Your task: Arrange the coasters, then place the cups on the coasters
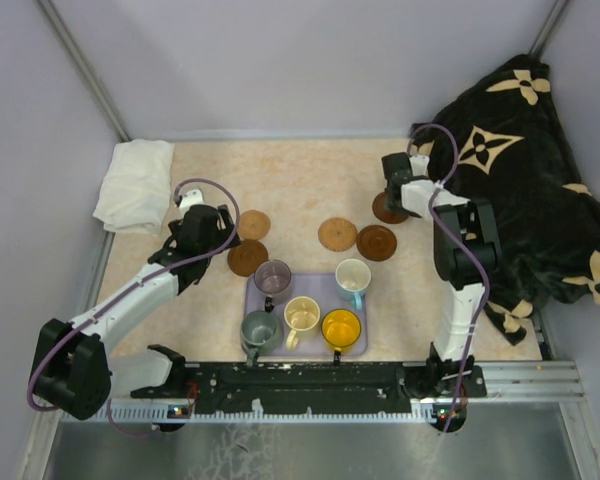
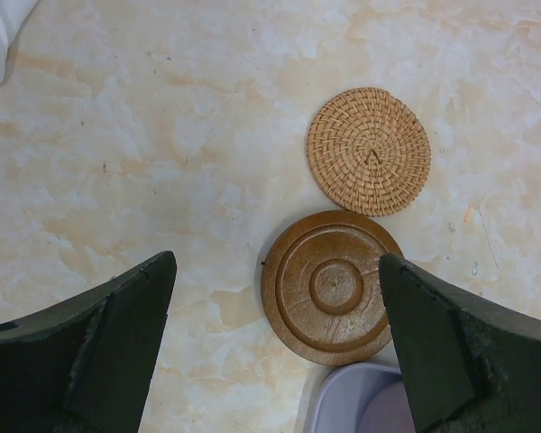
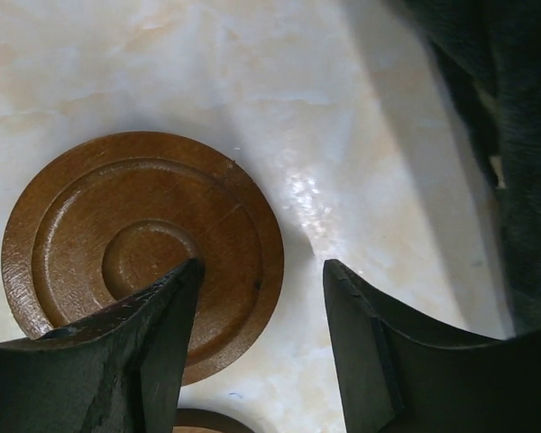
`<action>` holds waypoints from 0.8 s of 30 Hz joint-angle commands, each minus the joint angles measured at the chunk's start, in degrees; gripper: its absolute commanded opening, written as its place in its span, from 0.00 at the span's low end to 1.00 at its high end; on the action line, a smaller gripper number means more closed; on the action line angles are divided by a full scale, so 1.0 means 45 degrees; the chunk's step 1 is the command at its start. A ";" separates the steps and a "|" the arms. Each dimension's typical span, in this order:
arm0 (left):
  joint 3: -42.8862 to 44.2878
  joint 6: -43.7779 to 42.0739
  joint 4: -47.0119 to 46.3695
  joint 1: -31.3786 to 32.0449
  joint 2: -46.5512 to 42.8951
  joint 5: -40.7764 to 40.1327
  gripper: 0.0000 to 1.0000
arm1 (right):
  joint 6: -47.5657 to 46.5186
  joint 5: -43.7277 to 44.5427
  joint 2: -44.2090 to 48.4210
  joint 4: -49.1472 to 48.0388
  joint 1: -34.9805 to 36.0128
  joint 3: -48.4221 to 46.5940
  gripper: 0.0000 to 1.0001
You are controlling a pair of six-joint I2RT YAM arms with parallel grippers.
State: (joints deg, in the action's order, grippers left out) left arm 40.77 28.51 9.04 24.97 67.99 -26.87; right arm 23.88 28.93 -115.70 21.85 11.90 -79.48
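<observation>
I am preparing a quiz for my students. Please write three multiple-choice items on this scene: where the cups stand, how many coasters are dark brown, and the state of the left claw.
1. Where do the five cups stand? A on a shelf; B on the lavender tray; C in a sink.
2. How many dark brown coasters lie on the table? A three; B one; C six.
3. How is the left claw? A shut on a cup; B shut on a spoon; C open, holding nothing.
Key: B, all five sit on the tray; A, three brown discs beside two woven tan coasters; C, its jaws stand wide apart.
</observation>
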 commanded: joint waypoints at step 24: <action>0.0240 -0.0215 -0.0658 -0.0073 0.0319 0.0073 0.99 | -0.1050 -0.0373 0.3085 0.1116 -0.0311 0.0645 0.65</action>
State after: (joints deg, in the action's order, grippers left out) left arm 40.77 28.40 8.38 24.97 68.38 -26.37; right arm 21.91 28.18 -108.29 27.38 10.00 -74.61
